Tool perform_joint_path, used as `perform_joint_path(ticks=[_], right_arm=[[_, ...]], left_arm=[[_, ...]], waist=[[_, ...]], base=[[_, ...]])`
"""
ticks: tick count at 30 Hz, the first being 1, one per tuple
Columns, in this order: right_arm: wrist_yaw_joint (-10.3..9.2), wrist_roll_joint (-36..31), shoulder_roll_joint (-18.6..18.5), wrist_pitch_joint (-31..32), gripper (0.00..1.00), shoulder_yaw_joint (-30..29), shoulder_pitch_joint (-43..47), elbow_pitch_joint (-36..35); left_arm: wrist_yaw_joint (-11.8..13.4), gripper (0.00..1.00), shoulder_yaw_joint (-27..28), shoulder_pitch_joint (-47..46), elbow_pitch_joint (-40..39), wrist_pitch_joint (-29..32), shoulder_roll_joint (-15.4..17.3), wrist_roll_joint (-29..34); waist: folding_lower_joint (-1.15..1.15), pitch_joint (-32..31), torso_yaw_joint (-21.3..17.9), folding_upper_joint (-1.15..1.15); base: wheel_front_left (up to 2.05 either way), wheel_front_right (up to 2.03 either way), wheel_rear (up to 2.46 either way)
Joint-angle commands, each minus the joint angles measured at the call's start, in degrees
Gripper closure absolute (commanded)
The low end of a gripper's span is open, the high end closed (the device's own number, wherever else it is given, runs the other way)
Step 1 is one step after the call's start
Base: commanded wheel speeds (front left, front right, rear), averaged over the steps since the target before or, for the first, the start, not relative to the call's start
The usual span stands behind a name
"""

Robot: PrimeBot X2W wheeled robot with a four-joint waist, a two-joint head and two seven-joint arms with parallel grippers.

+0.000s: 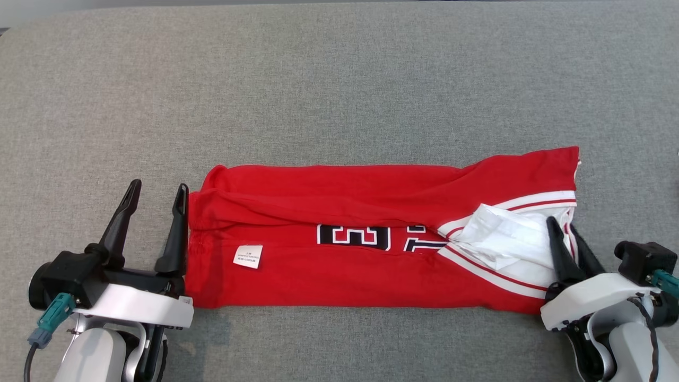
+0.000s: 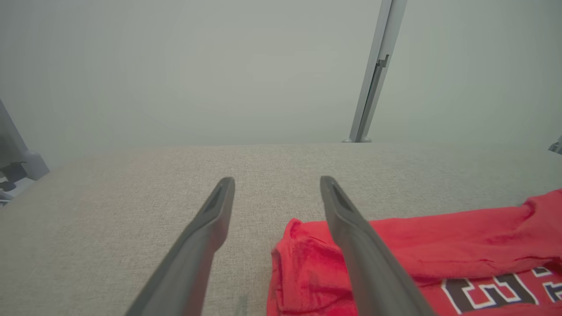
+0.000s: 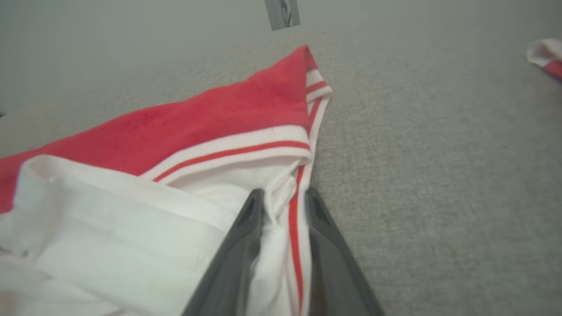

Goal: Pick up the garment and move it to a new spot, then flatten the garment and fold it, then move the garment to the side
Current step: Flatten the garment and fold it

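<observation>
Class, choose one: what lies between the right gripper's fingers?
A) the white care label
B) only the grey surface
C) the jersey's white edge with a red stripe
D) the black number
C: in the right wrist view the white, red-striped edge of the jersey runs up between the fingers of the right gripper.

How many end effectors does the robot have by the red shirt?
2. The left end effector stands open at the left end of the red shirt. The right end effector is at its striped white end, fingers either side of the hem. None seem hidden.
</observation>
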Motion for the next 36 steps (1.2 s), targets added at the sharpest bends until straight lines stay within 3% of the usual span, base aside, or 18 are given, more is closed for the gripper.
perform_joint_path(ticks=[1, 17, 22, 27, 32, 36], right_arm=[[-0.03, 0.4, 0.0, 0.2, 1.00, 0.8, 0.2, 1.5], [-0.02, 1.8, -7.5, -2.9, 1.00, -8.2, 2.8, -2.7], [0.00, 0.8, -6.0, -0.9, 1.00, -6.9, 1.9, -7.5], [0.00, -0.6, -2.3, 3.5, 1.00, -3.5, 1.4, -19.0], [0.00, -2.5, 1.6, 9.5, 1.00, 4.1, 0.5, -30.4], [0.00, -1.6, 3.1, 11.4, 1.00, 10.3, -0.8, -32.6]], left_arm=[[-0.2, 0.00, 0.5, -0.9, 0.1, -0.3, 0.0, 0.4], [-1.2, 0.00, 2.9, -0.2, 0.0, -0.3, -0.9, 1.9], [-1.6, 0.00, 3.3, -0.3, 0.2, -0.3, -1.1, 2.0], [-1.7, 0.00, 3.4, -0.1, 0.5, -0.3, -1.3, 2.3], [-2.0, 0.00, 3.1, -0.4, 0.8, -0.3, -1.7, 2.7], [-2.2, 0.00, 2.5, -0.9, 1.1, -0.3, -2.1, 2.9]], waist=[[0.00, 0.0, 0.0, 0.00], [0.00, -0.7, -2.3, 0.00], [0.00, -1.0, -2.9, 0.00], [0.00, -1.8, -3.0, 0.00], [0.00, -2.1, -2.3, 0.00], [0.00, -2.1, -1.4, 0.00]], base=[[0.00, 0.00, 0.00], [0.00, 0.00, 0.00], [0.00, 0.00, 0.00], [0.00, 0.00, 0.00], [0.00, 0.00, 0.00], [0.00, 0.00, 0.00]])
